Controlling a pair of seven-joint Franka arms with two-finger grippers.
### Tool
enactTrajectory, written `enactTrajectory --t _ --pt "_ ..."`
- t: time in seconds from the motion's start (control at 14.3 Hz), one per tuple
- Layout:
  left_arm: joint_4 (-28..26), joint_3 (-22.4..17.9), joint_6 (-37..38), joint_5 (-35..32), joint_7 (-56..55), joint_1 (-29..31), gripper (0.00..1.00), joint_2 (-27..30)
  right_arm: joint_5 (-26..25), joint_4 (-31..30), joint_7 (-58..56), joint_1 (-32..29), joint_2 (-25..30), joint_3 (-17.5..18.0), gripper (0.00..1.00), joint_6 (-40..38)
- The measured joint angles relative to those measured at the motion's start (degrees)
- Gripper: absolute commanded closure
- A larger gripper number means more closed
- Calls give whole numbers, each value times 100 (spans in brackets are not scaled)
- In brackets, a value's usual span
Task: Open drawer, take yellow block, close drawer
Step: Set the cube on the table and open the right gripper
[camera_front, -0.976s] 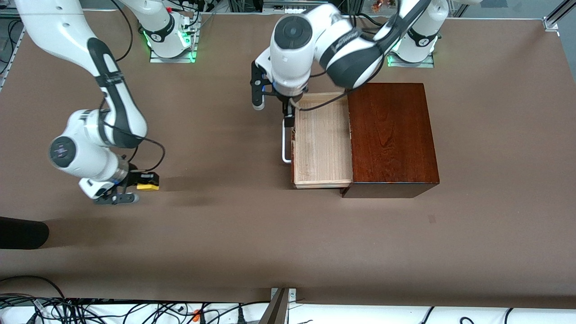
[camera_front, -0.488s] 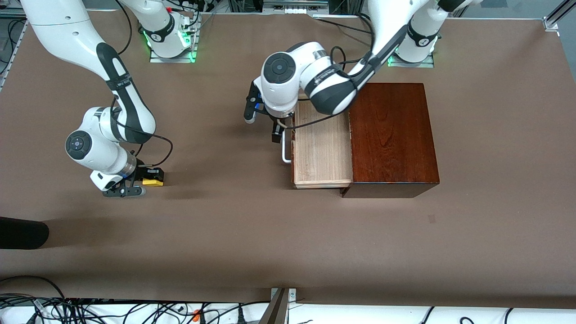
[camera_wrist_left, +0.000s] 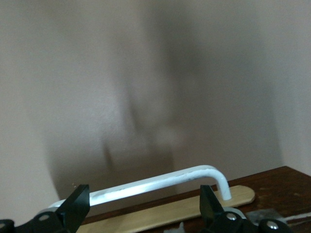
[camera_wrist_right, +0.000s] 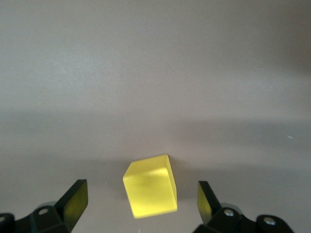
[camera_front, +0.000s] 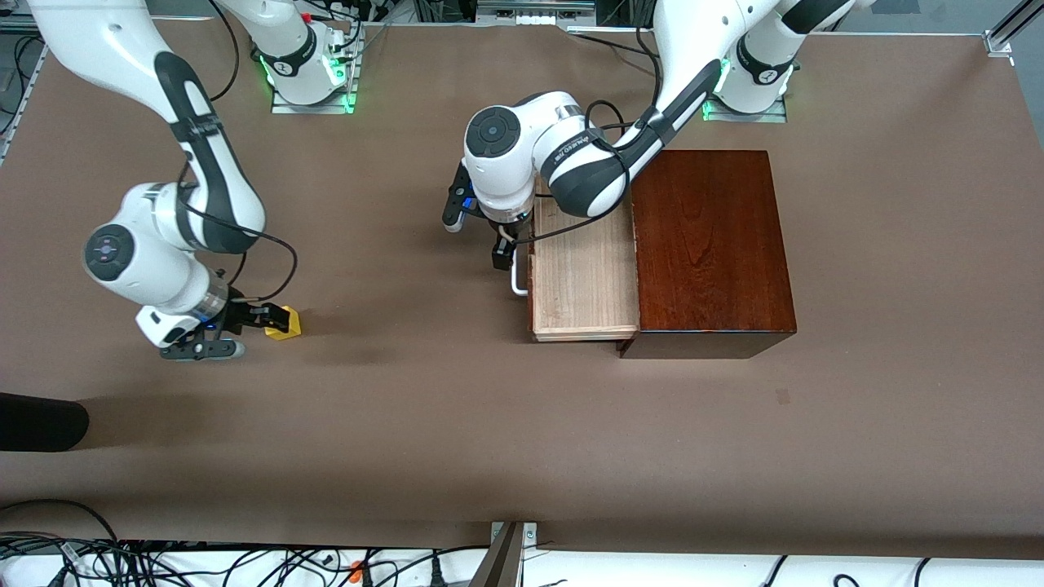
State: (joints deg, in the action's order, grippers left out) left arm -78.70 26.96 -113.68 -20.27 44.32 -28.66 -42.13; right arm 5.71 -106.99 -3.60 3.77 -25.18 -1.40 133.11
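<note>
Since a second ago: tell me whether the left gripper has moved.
Yes. The left gripper has come down towards the table at the drawer front, beside its white handle, fingers open.

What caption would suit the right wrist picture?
The open right gripper poised with its fingers either side of the yellow block on the brown table.

A robotics lab: 2 bolted arm bases (camera_front: 310, 73), aluminium framing (camera_front: 1007, 33), loose cables (camera_front: 163, 562).
</note>
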Motion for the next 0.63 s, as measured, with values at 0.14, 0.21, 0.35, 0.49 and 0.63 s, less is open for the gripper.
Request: enactTrajectory --t 0.14,0.21,0.35,0.49,0.63 --pt "36 -17 57 -11 -1 11 0 0 -1 528 0 -3 96 -87 0 -999" --pt "53 -17 97 -11 -14 15 0 0 -1 834 0 -3 128 -121 0 -1519" --pt "83 -13 200 -11 -64 11 0 0 -34 1445 0 -4 226 -178 0 -2498" --pt "115 -11 358 -11 -249 7 0 0 -348 2073 5 -4 423 -192 0 -3268" --pt "152 -17 533 -11 -447 10 0 1 -527 2452 20 -4 770 -192 0 -3829"
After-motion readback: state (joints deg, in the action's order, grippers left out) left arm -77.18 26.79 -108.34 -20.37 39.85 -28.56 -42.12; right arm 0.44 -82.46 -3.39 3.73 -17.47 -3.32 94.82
